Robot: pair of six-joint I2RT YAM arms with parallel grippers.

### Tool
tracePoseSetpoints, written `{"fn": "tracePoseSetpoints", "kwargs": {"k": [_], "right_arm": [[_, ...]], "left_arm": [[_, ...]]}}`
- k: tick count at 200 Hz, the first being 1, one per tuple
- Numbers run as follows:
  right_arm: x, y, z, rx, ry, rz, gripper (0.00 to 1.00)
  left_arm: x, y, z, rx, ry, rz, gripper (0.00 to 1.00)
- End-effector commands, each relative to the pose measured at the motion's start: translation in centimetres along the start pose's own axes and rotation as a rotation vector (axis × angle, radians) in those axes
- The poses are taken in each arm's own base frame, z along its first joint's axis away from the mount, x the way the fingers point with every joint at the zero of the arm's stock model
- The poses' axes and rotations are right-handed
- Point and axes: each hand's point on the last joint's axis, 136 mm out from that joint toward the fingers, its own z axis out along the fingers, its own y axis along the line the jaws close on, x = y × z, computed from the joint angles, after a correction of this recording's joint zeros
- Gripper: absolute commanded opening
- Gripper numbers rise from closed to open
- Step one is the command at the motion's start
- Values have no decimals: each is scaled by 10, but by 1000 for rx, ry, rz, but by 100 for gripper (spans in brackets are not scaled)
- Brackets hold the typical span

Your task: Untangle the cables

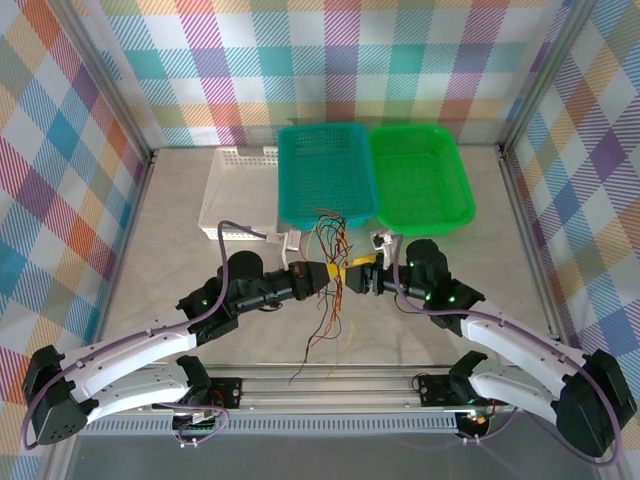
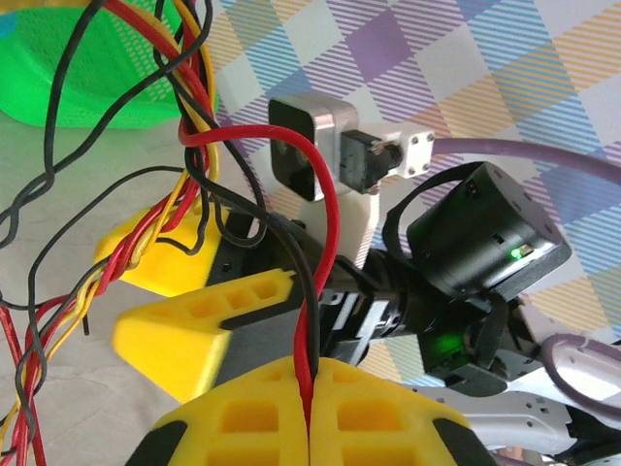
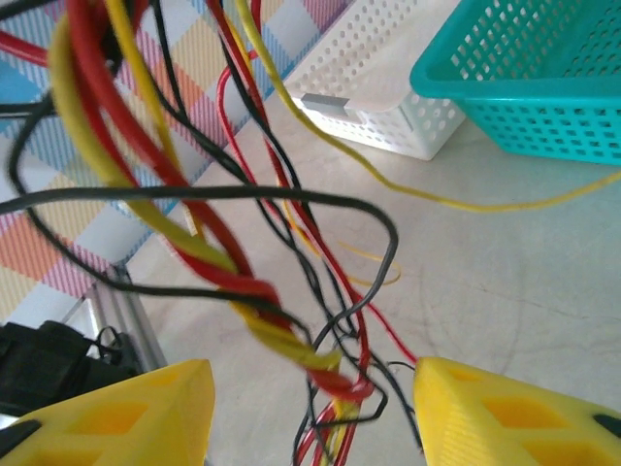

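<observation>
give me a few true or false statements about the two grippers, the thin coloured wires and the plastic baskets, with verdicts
1. The left gripper is shut on thin red and black wires. True.
2. The right gripper is clamped shut. False: its jaws stand wide apart, with the wire bundle between them.
3. The teal mesh plastic basket sits between the white perforated basket and the green mesh basket. True.
4. The wires lie inside the green basket. False: they hang at the grippers, on the near side of the baskets.
</observation>
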Motion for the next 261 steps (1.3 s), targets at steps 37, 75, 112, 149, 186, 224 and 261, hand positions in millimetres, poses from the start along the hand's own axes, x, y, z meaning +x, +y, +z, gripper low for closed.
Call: {"fn": "tracePoseSetpoints", "kwargs": {"k": [37,75,112,149,186,224,261], "right_arm": [[-26,0,1,79,-141,-148,29],[-14,-4,-2,102,-78,-151,0],[23,-38,-8,257,77,-117,0],[56,-67,-10,390,236,-66,0],[78,-88,-14,490,370,-27,0],[76,-72,-14,398,362,-24,0],[77,-103,-38,528,350,72,0]], "left_arm": [[-14,-23,-12,73,-64,-10,0],[-24,-18,-30,-17,-101,35,0],[-57,-7,-73,-189,-214,76,0],[-81,5,-102,-325,-282,77,0],[-103,8,-126,-412,-339,97,0],[-117,10,-145,-488,-381,144,0],[-134,-3,-176,-555,-454,228,0]]}}
